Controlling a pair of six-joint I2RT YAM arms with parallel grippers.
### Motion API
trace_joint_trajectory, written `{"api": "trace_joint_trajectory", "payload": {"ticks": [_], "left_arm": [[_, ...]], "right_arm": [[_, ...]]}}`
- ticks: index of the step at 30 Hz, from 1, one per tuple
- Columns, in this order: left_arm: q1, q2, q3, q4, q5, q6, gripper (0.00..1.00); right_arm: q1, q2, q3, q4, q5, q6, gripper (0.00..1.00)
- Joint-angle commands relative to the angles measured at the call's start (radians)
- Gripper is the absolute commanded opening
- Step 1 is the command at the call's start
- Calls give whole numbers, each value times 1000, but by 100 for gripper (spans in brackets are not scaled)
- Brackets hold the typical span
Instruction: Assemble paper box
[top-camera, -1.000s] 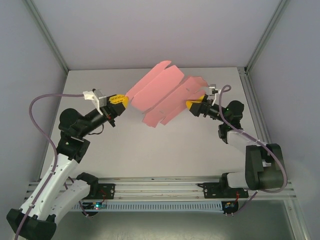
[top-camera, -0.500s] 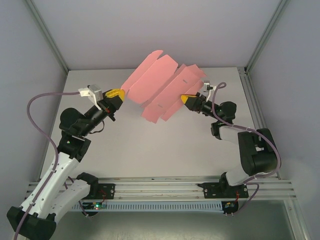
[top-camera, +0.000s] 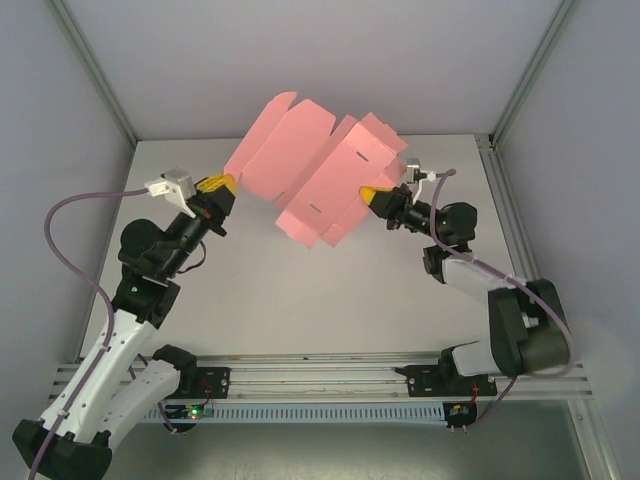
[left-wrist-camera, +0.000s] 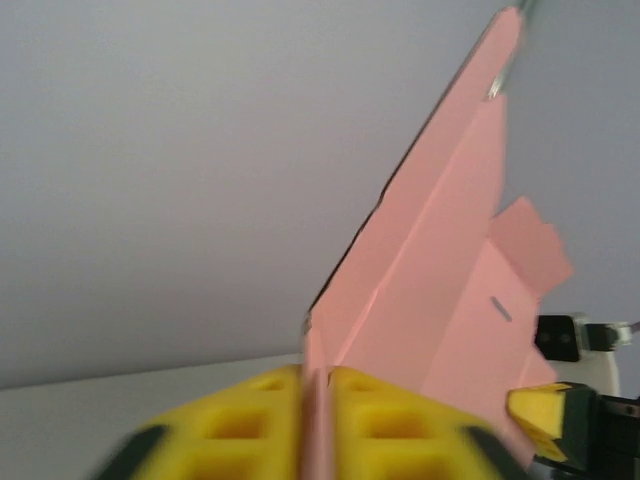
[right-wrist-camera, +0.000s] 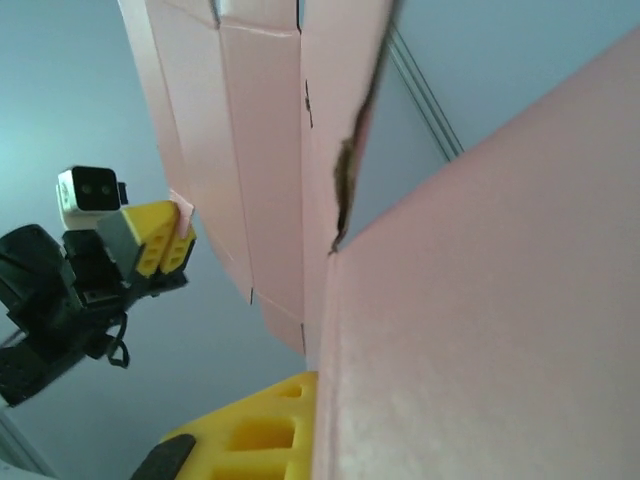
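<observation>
Paper box: the pink die-cut sheet (top-camera: 305, 170) is not yet a box. It hangs in the air above the far part of the table (top-camera: 300, 300), spanning the 2 grippers, with its panels creased into shallow ridges.
Left gripper: the left gripper (top-camera: 218, 184) pinches the sheet's left edge. In its wrist view the yellow fingers (left-wrist-camera: 240, 420) sit tight on either side of the card.
Right gripper: the right gripper (top-camera: 370, 191) is closed on the sheet's right-hand flap. Its wrist view has card pressed close beside 1 yellow finger (right-wrist-camera: 255, 425).
Changed in the last second: the right jaws went from wide apart to clamped. The sheet has risen and tipped further towards the back wall. Both grippers have shifted a little to the left, and the right one has climbed.
Meaning for the task: judging by this, the right arm has just taken a fresh hold, so both ends are now secured.
Next need: probably folding the side panels up along the creases, since no wall stands square and no flap is tucked yet.
</observation>
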Motion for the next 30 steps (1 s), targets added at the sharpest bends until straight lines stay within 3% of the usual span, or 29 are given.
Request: {"api": "trace_joint_trajectory", "payload": {"ticks": [1,3,4,5,11,13,16,19,22,25,30], "left_arm": [[-14,-28,-4,-191,-81,27,45],[-12,-45,6,-317,-119,72,70],[-13,-53,16,-380,-133,99,96],[-13,-60,29,-451,-141,135,100],[-14,-39,166,-698,-252,231,100],[-13,6,217,-700,-128,330,100],[-13,147,337,-718,149,505,100],[-16,291,457,-731,297,655,100],[-22,419,583,-751,381,711,100],[-47,516,689,-848,539,827,100],[-122,570,701,-834,521,909,100]], "right_arm": [[37,-120,98,-640,94,-440,0],[72,-170,191,-1049,269,-697,0],[80,-179,233,-1187,330,-776,0],[79,-183,276,-1296,385,-834,0],[90,-93,554,-1792,681,-1155,0],[94,-40,654,-1932,691,-1292,0],[122,33,819,-2154,569,-1592,0],[164,103,977,-2300,573,-1717,0],[191,179,1125,-2441,556,-1784,0],[222,235,1222,-2510,562,-1795,0],[252,279,1279,-2518,561,-1796,0]]}}
